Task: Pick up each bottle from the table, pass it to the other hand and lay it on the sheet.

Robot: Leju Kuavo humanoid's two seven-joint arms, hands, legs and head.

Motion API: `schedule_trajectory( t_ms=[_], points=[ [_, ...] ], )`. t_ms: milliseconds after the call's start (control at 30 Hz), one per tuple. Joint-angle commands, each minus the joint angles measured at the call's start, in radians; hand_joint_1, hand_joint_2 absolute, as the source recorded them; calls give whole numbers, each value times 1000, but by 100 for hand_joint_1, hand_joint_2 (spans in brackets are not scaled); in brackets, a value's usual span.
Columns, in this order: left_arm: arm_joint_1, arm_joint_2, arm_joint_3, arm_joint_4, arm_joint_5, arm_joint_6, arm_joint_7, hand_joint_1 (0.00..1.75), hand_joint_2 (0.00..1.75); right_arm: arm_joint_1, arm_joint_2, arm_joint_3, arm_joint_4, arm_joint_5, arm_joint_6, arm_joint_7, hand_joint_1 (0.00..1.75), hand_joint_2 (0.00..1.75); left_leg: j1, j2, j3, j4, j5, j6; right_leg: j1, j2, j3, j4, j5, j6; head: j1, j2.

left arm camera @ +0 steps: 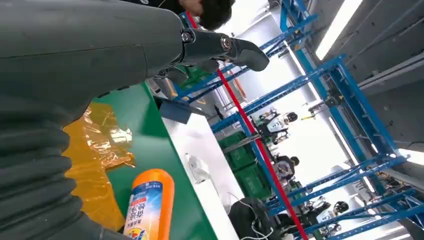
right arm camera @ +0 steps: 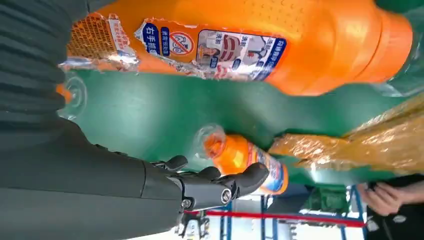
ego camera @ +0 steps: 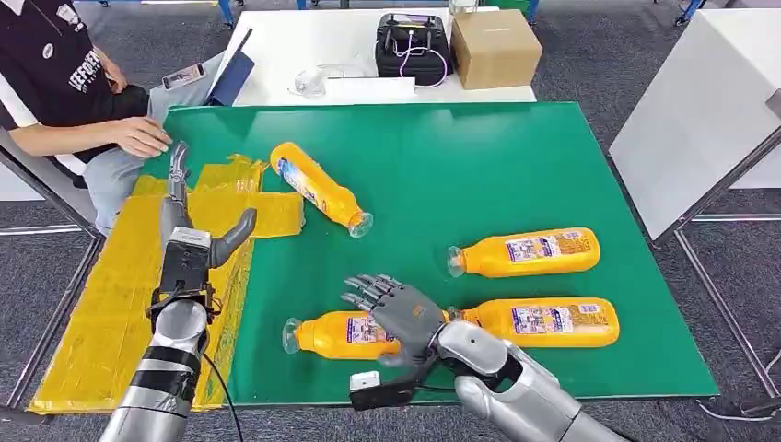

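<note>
Bottles, four, orange, lying on green worktop (ego camera: 516, 157): one (ego camera: 318, 187) near yellow sheet (ego camera: 110, 295), neck pointing away from it; one (ego camera: 527, 252) to the right; one (ego camera: 543, 321) nearer front edge; one (ego camera: 336, 334) under right hand (ego camera: 398, 309), fingers spread, hovering above, nothing held. Left hand (ego camera: 189, 221) raised over sheet, fingers extended, empty. Seated person (ego camera: 64, 83) at far left corner.

orange bottles (ego camera: 530, 253) with clear caps and blue, white and red printed labels. bright green table (ego camera: 479, 157). crinkled yellow sheet (ego camera: 120, 304), glossy. dark grey right hand (ego camera: 396, 308) on a silver arm; grey left hand (ego camera: 184, 216). brown cardboard box (ego camera: 495, 48), black case (ego camera: 412, 44), white tables behind. blue racking (left arm camera: 350, 100) with a red line across.
</note>
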Motion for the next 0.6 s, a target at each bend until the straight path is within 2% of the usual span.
schedule_trajectory(
  t_ms=[33,600],
  points=[
    [-53,-15,21,78,6,-4,-4,0,175,-77,-35,89,94,-23,26,-15,0,175,1,1,3,-1,-1,0,1,-1,4,-2,0,-1,0,0],
    [-55,-15,19,80,7,-3,-5,0,175,-80,-38,91,99,-26,28,-16,0,175,0,1,2,0,0,0,1,0,2,-1,0,0,0,0]
  ],
)
